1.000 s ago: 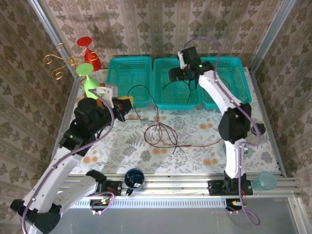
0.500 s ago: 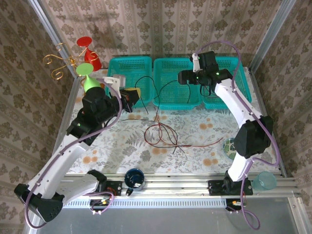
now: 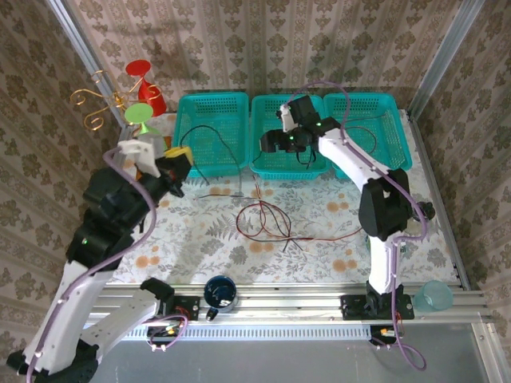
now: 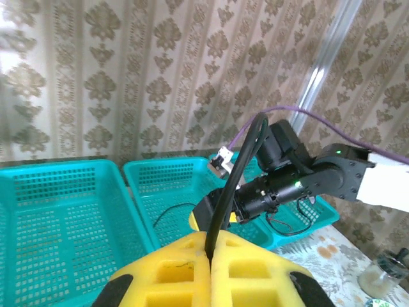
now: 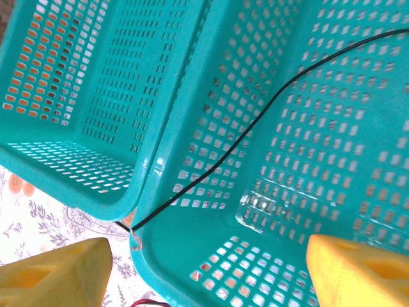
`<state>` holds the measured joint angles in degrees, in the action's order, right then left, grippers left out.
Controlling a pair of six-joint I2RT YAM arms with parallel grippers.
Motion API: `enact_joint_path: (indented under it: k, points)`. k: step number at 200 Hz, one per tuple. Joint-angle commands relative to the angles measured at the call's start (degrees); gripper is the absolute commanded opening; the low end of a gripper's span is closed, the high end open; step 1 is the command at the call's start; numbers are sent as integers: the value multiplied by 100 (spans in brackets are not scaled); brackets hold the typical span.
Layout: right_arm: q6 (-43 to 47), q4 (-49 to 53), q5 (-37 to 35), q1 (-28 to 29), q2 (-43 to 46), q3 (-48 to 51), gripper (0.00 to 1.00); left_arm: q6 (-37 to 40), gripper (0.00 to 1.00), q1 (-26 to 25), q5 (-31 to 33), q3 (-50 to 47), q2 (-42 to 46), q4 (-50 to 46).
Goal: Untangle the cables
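Three teal baskets (image 3: 287,170) stand wall to wall along the tabletop's (image 3: 192,239) far edge and bar any low path there. The right arm (image 3: 351,155) leans over the middle one, with the right gripper (image 3: 270,144), fingers spread, above its near left part. The right basket is open from above. A black cable (image 4: 234,173) rises from the closed pads of the left gripper (image 3: 179,159) and arcs over the left basket. Dark red cable loops (image 3: 263,219) lie at the centre. Bare cloth stretches left of them toward the near left corner, and right of them a red cable end runs across the cloth up to the right arm. A green cone (image 3: 144,124), a red cone (image 3: 144,80) and a gold wire stand (image 3: 96,100) crowd the far left corner.
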<state>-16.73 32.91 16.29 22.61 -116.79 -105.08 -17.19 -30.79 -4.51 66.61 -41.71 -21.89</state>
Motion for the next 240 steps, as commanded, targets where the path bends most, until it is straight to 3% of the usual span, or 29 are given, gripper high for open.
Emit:
enact_joint_path:
  k: [1, 46, 149, 240]
  points:
    - [70, 366, 137, 140, -281, -447, 81, 129, 0, 120, 179, -55, 189, -592]
    - [353, 626, -193, 331, -649, -710, 81, 112, 0, 196, 161, -143, 366, -772]
    - [665, 1023, -142, 455, -1032, -1008, 84, 32, 0, 244, -32, -276, 295, -672]
    - [878, 1549, -1030, 468, -1374, -1497, 84, -35, 0, 257, -120, -319, 260, -597]
